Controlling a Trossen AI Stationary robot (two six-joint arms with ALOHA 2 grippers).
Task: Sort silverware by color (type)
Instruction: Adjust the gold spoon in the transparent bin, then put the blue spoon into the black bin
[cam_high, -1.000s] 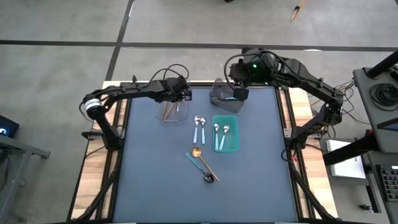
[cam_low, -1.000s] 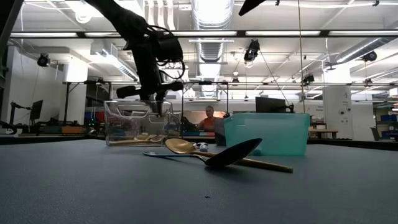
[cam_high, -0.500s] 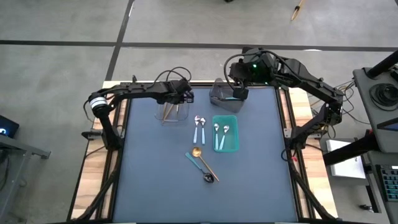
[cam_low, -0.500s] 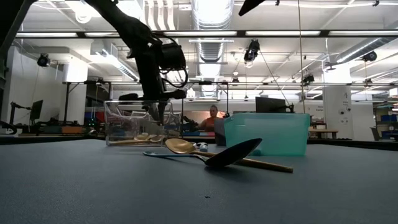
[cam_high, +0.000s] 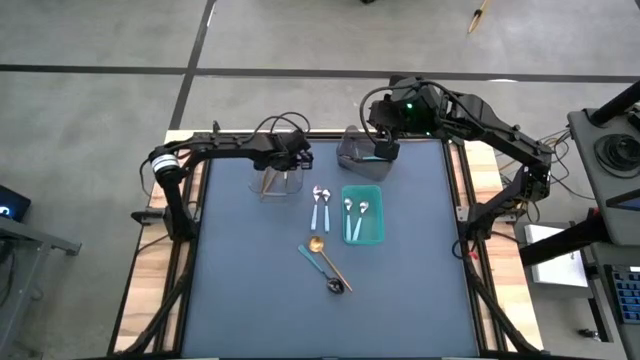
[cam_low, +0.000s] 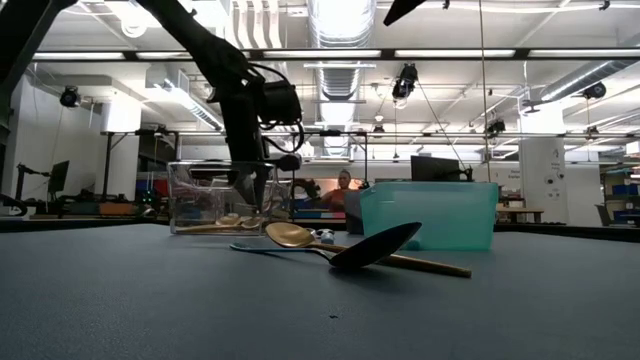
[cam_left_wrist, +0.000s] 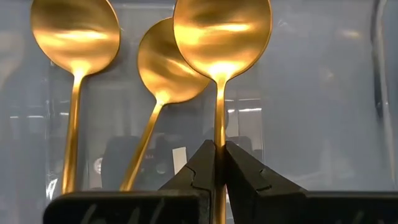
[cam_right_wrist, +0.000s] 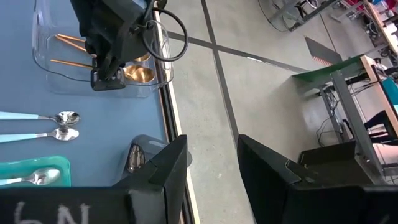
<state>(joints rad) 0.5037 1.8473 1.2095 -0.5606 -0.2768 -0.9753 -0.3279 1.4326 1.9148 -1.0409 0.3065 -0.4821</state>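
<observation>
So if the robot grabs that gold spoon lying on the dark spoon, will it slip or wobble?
Probably a bit. The gold spoon looks shiny and smooth, so it may slide in a grip. It rests across the dark spoon, so lifting it could nudge that one. Its thin handle looks stiff, not bendy.

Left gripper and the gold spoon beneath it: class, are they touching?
Touching. In the left wrist view the left gripper has its jaws shut on the gold spoon's handle, over the clear bin.
</observation>
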